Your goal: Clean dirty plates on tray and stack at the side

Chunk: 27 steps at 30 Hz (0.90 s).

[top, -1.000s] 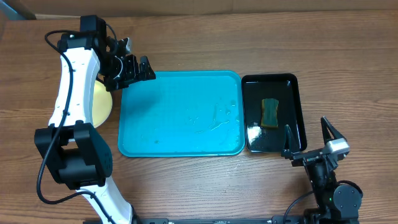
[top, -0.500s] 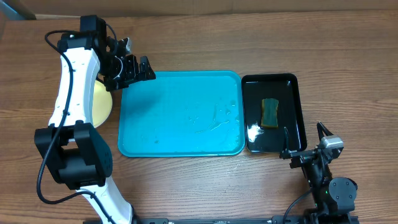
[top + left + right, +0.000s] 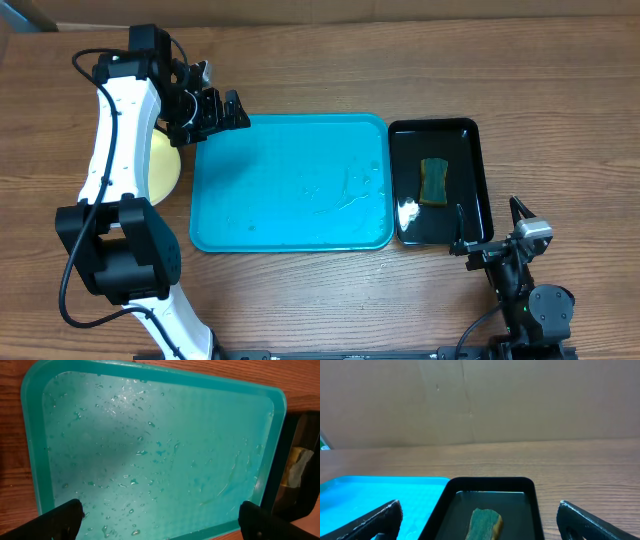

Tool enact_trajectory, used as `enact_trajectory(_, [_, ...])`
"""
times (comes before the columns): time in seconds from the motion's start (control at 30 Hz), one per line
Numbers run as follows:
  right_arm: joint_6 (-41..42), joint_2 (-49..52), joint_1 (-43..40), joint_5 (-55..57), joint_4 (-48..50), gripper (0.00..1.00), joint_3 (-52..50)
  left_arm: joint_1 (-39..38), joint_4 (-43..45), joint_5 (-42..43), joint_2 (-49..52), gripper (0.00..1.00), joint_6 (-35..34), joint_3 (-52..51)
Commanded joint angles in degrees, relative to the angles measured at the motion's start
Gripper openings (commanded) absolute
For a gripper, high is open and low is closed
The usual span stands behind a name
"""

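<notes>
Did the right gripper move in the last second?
Yes. Seen from overhead, the right gripper shifted slightly left, closer to the right edge of the black tray, which stayed put. Its jaws are open.

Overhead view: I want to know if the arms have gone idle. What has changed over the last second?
Only the right hand moved. It edged slightly left beside the black tray, then stopped, open and empty. The left hand stayed open over the far-left corner of the turquoise tray. The yellow plate and the sponge did not move.
</notes>
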Motion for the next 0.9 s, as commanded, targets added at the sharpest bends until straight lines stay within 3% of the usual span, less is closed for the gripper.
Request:
enact_trajectory(0.0, [0.20, -0.52, 0.31, 0.74, 0.31, 1.00, -0.59, 0.04, 0.02, -0.24, -1.03, 1.00, 1.46, -0.39])
enact_trajectory(0.27, [0.20, -0.52, 0.31, 0.74, 0.31, 1.00, -0.59, -0.61, 0.02, -3.69, -6.93, 1.00, 1.46, -0.39])
enact_trajectory(0.87, [0.20, -0.52, 0.31, 0.74, 0.31, 1.00, -0.59, -1.51, 0.28, -6.45, -51.69, 1.00, 2.47, -4.07])
